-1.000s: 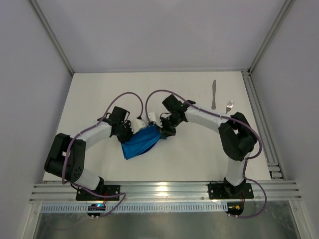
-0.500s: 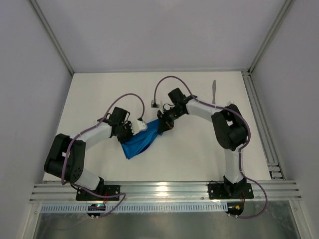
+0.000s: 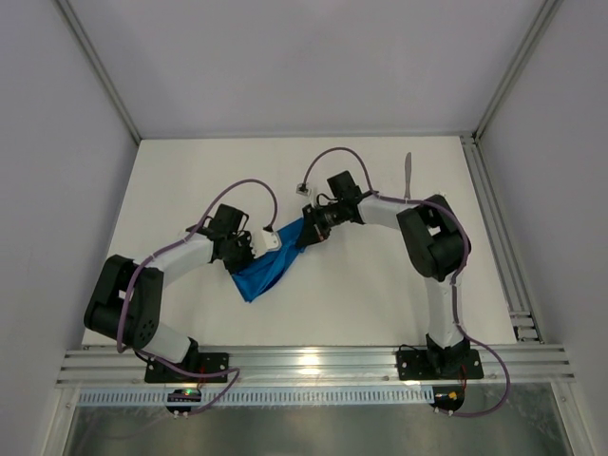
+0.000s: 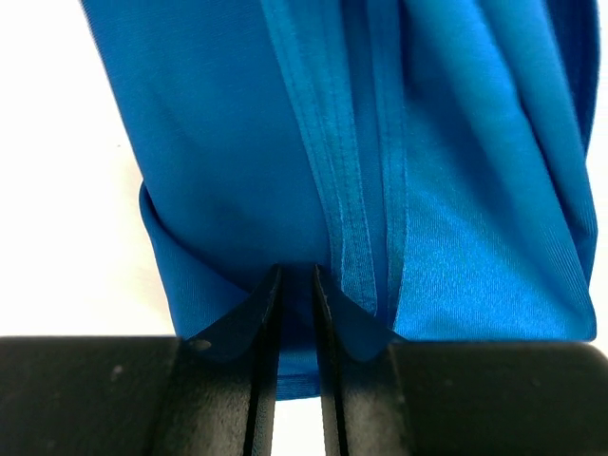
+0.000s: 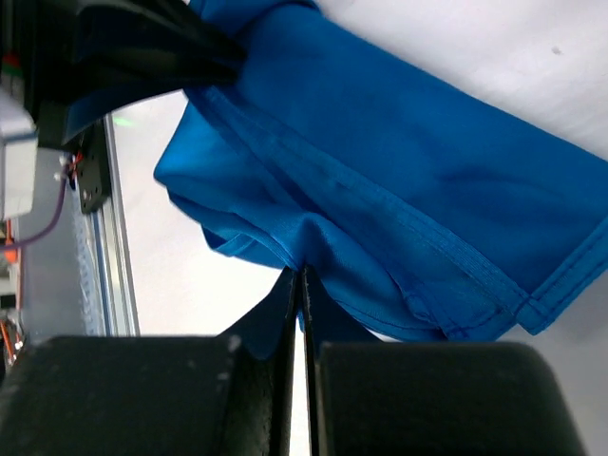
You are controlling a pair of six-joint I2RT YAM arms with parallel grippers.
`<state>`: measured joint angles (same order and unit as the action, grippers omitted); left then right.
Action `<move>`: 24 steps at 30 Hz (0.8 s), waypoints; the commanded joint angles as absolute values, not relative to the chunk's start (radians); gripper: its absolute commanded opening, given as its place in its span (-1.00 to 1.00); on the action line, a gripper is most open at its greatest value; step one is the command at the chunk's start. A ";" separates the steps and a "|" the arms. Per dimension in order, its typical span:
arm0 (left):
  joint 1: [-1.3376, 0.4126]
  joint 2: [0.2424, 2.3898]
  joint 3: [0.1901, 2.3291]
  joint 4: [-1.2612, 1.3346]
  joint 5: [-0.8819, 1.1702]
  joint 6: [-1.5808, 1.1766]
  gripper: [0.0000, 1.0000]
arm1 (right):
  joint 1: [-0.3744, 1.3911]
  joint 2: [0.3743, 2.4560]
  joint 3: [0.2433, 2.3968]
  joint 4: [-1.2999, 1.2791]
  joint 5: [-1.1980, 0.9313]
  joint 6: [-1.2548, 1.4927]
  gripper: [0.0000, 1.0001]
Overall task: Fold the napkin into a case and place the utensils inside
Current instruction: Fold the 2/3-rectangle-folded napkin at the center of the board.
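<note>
While only the right gripper holds it, the napkin (image 3: 271, 261) is no flat square: it is a bunched, slanting band of bright blue, slightly shiny cloth, gathered into long soft pleats. It sits near the middle of the table (image 3: 190, 180), a little toward the left edge and well apart from the far edge. Its lower end tapers to a point aimed at the near edge, and its upper end rises toward the right arm.

The left wrist view shows 2 stitched hems running side by side down the cloth, with loose folds on either side and a rolled edge curling under on the left. The right wrist view shows the same hems running slantwise, with a sagging pocket of fabric beneath them and a doubled corner at the lower right.

The left gripper (image 3: 258, 242) meets the band on its left side, about halfway along. Its jaws stand only a narrow slit apart, and a strip of blue hem passes between them, but they are not clamped on the napkin. The right gripper (image 3: 306, 231) holds the upper right end. Its jaws are pressed together with a gathered fold of the napkin pinched at the tips. The cloth spans the short gap between the 2 grippers.

A silver knife (image 3: 408, 171) lies near the far right corner, its lower end hidden behind the right arm, well apart from the napkin.
</note>
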<state>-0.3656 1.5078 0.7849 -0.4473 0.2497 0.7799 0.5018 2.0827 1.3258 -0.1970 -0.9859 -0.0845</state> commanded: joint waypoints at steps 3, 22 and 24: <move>-0.367 1.555 0.747 -0.491 0.199 0.805 -0.58 | 0.502 2.160 1.364 -0.008 -0.917 0.190 -0.92; -0.368 1.483 0.844 -0.526 0.256 0.732 -0.12 | 0.500 2.207 1.298 0.071 -0.756 0.443 -0.92; -0.368 1.489 0.883 -0.523 0.261 0.712 -0.03 | 0.502 2.204 1.307 0.037 -0.753 0.425 -0.93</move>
<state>-0.3672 1.5078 0.8146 -0.4896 0.2333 0.7586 0.5022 2.1975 1.3140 0.0975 -0.8272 0.4484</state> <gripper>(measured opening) 0.457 0.042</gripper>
